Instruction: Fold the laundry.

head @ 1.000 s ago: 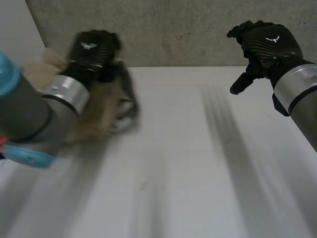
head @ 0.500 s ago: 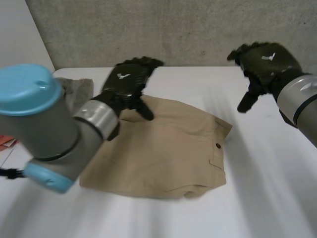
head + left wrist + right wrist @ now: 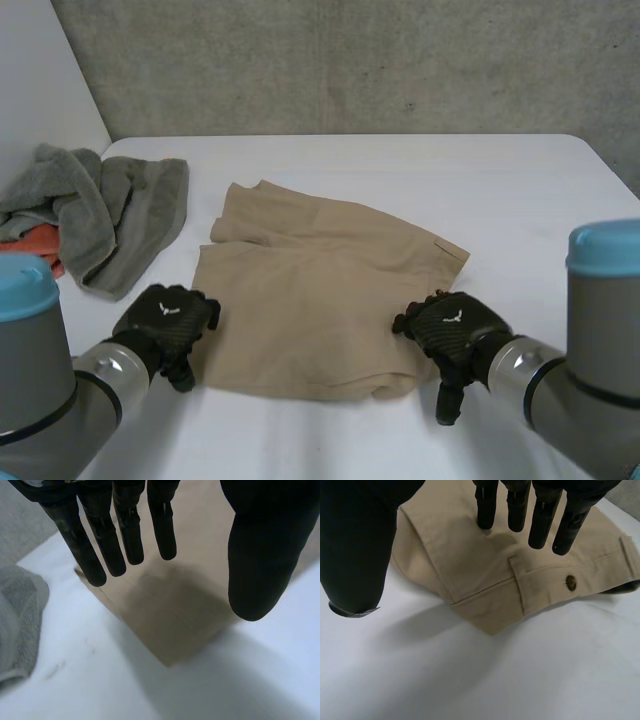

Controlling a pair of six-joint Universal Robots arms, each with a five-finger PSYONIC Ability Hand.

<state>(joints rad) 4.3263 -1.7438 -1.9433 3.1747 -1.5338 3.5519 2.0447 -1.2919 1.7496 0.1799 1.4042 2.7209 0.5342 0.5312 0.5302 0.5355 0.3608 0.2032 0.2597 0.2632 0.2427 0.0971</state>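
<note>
Left hand hangs above white table; grey concrete wall behind.

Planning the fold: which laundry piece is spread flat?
The tan shorts, flat in the middle; the grey towel and orange cloth lie bunched on the robot's left.

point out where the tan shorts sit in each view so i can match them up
Head view: the tan shorts lie flat mid-table, with the left hand and right hand at their near corners.
Left wrist view: a corner of the tan shorts lies below the left hand's fingers.
Right wrist view: their buttoned corner lies below the right hand's fingers.
Shared landmark: the white table around the cloth.
</note>
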